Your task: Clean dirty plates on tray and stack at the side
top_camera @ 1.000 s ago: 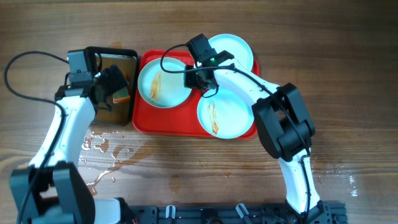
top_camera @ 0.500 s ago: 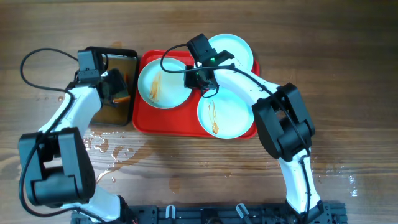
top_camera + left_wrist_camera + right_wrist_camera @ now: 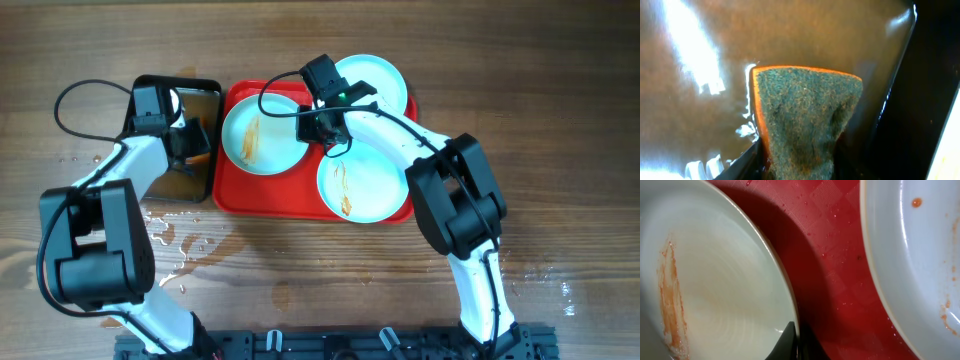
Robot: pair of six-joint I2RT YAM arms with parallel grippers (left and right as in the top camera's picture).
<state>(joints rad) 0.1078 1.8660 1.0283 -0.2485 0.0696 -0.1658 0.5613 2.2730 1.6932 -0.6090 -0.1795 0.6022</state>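
The red tray [image 3: 270, 192] holds three white plates. The left plate [image 3: 258, 138] carries an orange-brown streak, and so does the front right plate [image 3: 362, 182]. A third plate [image 3: 375, 80] lies at the back right. My right gripper [image 3: 322, 127] is shut on the left plate's right rim; in the right wrist view one finger lies inside that plate [image 3: 720, 280] and the gripper [image 3: 796, 342] pinches its edge. My left gripper [image 3: 190, 145] hangs over the black pan [image 3: 200, 100], shut on a green-and-orange sponge [image 3: 805, 115] that narrows between the jaws.
The pan holds brownish liquid [image 3: 700, 50] and stands just left of the tray. Water is spilled on the wooden table [image 3: 160, 235] in front of the pan. The second plate [image 3: 920, 255] sits close to the held one, with red tray floor [image 3: 830, 255] between.
My left arm has come down over the pan and its jaws have closed on the sponge. The right arm and the plates have not moved.
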